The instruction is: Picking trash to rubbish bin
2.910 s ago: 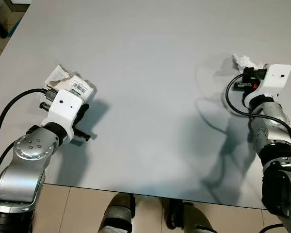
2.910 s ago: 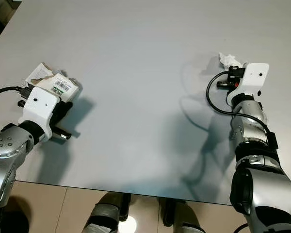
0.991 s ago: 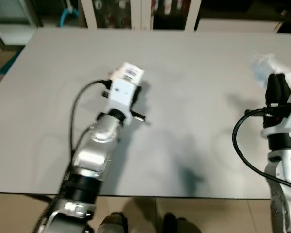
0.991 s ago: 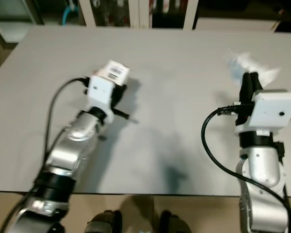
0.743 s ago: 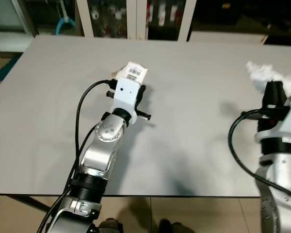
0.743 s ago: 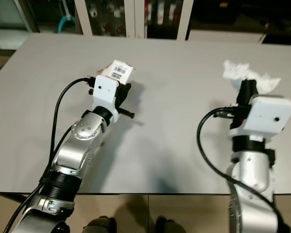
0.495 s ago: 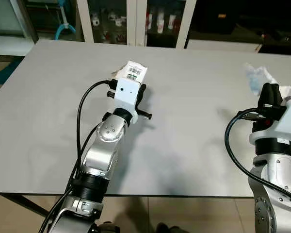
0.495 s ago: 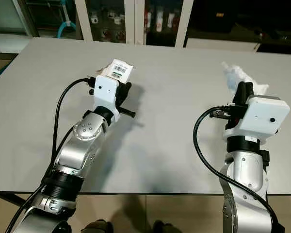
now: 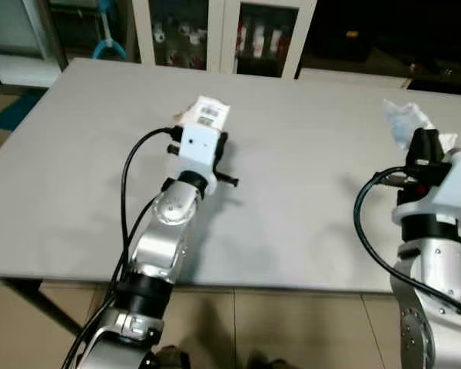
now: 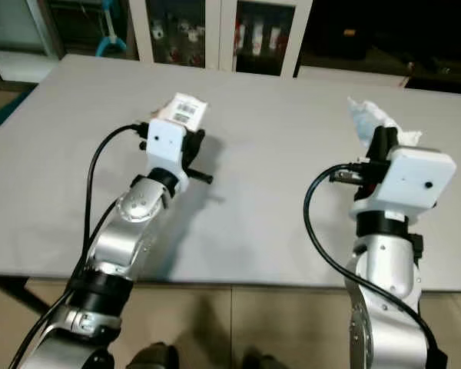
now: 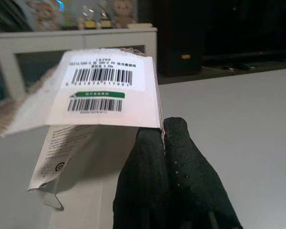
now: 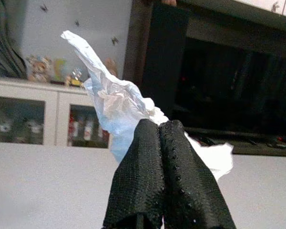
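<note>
**Both pincers hold trash above the grey worktop**

The left pincer (image 11: 164,143) is pressed tight on a torn white paper packet (image 11: 105,90). The packet has black barcodes and a small green stripe on its label. It is pinched at one edge and sticks up past the fingertips. In the head views, the left arm reaches out over the middle of the grey worktop (image 9: 307,192), and the packet (image 9: 207,112) sits at the far tip of that arm, lifted off the worktop.

The right pincer (image 12: 159,131) is squeezed tight on a crumpled white and pale-blue plastic bag. The bag pokes up above the black fingers. In the head views, the bag (image 10: 369,119) is held up over the right side of the worktop.

Behind the worktop stands a white cabinet with glass doors (image 9: 215,34).
</note>
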Robot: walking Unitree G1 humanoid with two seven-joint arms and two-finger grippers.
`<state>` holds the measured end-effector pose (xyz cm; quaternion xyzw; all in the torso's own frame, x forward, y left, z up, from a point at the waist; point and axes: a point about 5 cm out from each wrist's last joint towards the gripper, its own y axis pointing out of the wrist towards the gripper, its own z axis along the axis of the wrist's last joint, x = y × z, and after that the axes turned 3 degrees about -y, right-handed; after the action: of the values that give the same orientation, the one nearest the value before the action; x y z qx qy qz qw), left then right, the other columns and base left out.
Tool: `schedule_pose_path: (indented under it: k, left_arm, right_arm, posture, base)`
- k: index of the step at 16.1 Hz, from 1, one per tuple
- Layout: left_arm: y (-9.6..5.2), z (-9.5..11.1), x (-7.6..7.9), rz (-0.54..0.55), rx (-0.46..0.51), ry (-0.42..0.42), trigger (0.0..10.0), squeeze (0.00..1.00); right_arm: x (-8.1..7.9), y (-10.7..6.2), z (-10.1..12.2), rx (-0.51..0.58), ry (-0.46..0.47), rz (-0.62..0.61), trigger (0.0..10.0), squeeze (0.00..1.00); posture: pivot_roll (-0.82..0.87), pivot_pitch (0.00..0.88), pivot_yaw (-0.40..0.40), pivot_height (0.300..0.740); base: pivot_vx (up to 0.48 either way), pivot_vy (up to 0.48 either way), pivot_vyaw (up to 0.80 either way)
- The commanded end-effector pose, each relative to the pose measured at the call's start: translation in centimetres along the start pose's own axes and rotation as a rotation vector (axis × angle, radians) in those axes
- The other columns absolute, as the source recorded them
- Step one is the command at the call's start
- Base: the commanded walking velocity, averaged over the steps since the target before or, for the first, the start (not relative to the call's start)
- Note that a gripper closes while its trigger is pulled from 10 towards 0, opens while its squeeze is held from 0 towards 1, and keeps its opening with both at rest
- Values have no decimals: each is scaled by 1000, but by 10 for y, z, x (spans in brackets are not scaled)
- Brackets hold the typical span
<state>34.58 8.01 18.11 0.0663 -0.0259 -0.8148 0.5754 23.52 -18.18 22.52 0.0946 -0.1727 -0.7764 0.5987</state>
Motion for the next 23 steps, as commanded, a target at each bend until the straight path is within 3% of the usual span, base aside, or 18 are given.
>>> schedule_pose_path:
  k: [1, 13, 21, 23]
  left_arm:
    - [3, 4, 3, -5, 15, 6, 0, 0]
    - [8, 4, -1, 11, 5, 8, 0, 0]
    - [8, 5, -7, 52, 16, -4, 0, 0]
    - [9, 6, -7, 58, 19, -10, 0, 0]
  right_arm:
    - [2, 0, 1, -6, -14, -16, 0, 0]
    - [1, 4, 0, -9, -5, -27, 0, 0]
    - [-2, 9, -3, -12, 9, -13, 0, 0]
    - [-4, 10, -3, -17, 11, -2, 0, 0]
  posture:
    - [140, 54, -69, 740]
    - [141, 54, -68, 740]
    - [162, 52, -82, 740]
    - [164, 50, -83, 740]
  base:
    - [-270, 0, 0]
    - [-275, 0, 0]
    - [0, 0, 0]
    - [0, 0, 691]
